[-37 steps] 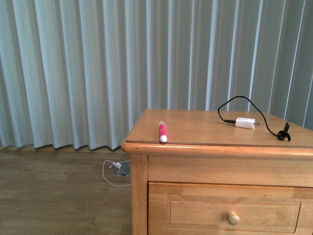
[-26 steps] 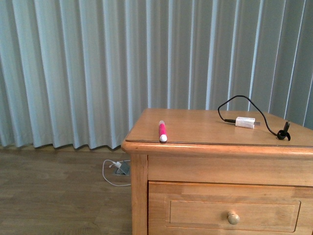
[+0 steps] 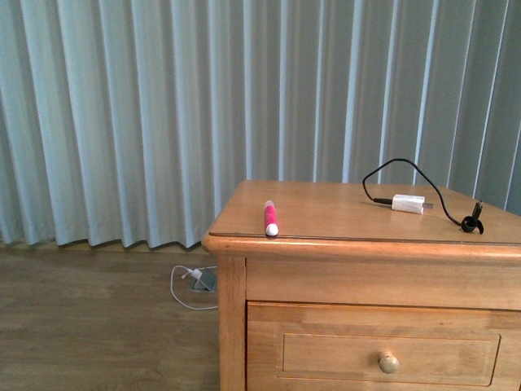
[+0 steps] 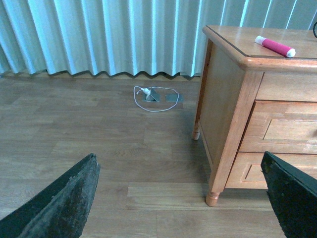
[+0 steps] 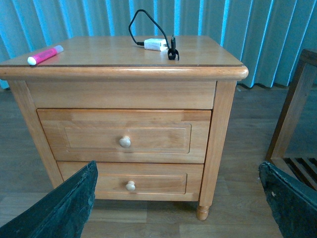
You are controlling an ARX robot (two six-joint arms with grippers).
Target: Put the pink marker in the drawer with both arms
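Observation:
The pink marker [image 3: 270,219] lies on the wooden nightstand [image 3: 342,244], near the front left corner, white cap toward the front edge. It also shows as the pink marker [image 4: 275,46] and the pink marker [image 5: 44,54] in the wrist views. The top drawer [image 5: 124,135] is closed, with a round knob [image 5: 125,142]; its knob [image 3: 389,362] shows in the front view. My left gripper [image 4: 181,198] is open, low over the floor, left of the nightstand. My right gripper [image 5: 178,203] is open in front of the nightstand, well back from the drawers. Neither arm shows in the front view.
A white charger plug [image 3: 408,203] with a black cable [image 3: 407,167] lies on the nightstand's right half. A lower drawer [image 5: 133,182] sits under the top one. A white cable and plug [image 3: 192,281] lie on the floor by the curtain. A wooden frame [image 5: 292,114] stands right of the nightstand.

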